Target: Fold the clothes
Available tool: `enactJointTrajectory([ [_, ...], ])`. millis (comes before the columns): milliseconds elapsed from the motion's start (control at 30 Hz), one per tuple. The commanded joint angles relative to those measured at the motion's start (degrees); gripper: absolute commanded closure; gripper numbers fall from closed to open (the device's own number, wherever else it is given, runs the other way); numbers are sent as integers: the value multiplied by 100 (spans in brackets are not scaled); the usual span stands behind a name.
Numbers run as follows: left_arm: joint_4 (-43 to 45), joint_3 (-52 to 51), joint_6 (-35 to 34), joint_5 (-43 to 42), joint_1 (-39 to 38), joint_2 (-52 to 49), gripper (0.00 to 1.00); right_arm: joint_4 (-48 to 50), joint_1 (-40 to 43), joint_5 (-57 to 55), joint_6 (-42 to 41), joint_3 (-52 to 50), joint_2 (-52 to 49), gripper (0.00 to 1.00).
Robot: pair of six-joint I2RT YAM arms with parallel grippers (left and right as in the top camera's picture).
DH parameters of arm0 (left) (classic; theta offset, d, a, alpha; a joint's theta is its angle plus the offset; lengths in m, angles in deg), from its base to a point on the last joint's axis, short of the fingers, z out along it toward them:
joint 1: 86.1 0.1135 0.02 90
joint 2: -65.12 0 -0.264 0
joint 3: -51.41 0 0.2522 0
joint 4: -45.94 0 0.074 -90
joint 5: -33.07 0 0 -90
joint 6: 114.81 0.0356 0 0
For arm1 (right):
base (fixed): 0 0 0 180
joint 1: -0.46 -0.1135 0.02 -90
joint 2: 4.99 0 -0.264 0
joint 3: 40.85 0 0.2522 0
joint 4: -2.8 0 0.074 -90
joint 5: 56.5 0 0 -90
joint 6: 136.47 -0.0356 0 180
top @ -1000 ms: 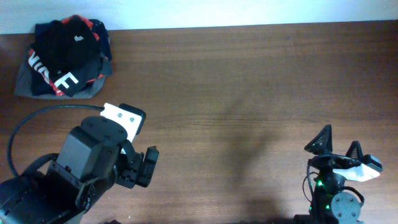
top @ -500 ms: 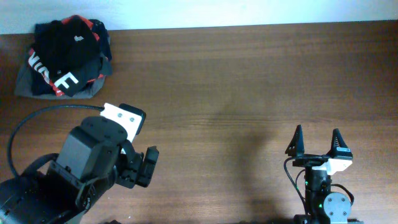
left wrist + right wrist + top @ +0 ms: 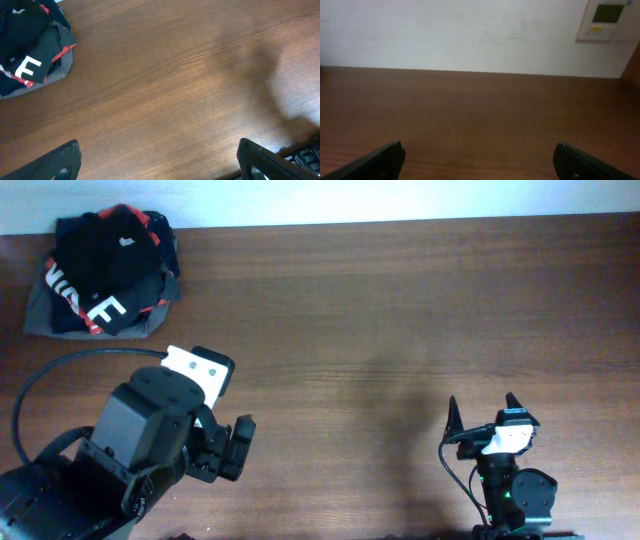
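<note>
Where the left gripper (image 3: 235, 448) sits: high up by the table's (image 3: 380, 300) near edge, toward the near-left corner, at the end of a bulky black arm.
Left jaws: wide apart, nothing between them. In the wrist view the fingers (image 3: 55, 162) show only as dark tips at the bottom corners, with wood between.
Left arm: a white block (image 3: 198, 370) sits on its upper side, and a black cable (image 3: 30, 395) loops out toward the left edge.
Right gripper (image 3: 482, 410): by the near edge, toward the near-right corner, tips pointing at the far edge.
Right jaws: spread wide, holding nothing. The wrist view looks level across the wood, between the two tips, to a pale wall (image 3: 470, 30).
Right arm: small and dark, with a white part behind the fingers and a green light (image 3: 510, 495) on its body.
T-shirt (image 3: 105, 245): black, bunched on top of a pile in the far-left corner, small white mark facing up, touched by neither gripper.
Under the T-shirt: a black-and-red garment (image 3: 100, 310) with large white letters, an E the plainest.
Bottom of the pile: a grey garment (image 3: 38, 315), its edge sticking out toward the left and near sides.
Gaps: the left gripper is well apart from the pile, and the right gripper is farther still, across the table.
Table middle: dark brown wood grain with a soft shadow.
Wall: a white panel (image 3: 609, 17) with a greenish screen, at the upper right of the right wrist view.
</note>
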Motion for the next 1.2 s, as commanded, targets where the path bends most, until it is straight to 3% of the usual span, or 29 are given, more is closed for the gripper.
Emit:
enactJointTrajectory([
  [0, -7, -17, -68, 81, -26, 17, 1, -35, 4, 116, 160, -26, 57, 1],
  [1167, 79, -66, -70, -96, -26, -7, 1, -33, 7, 118, 160, -26, 55, 1],
])
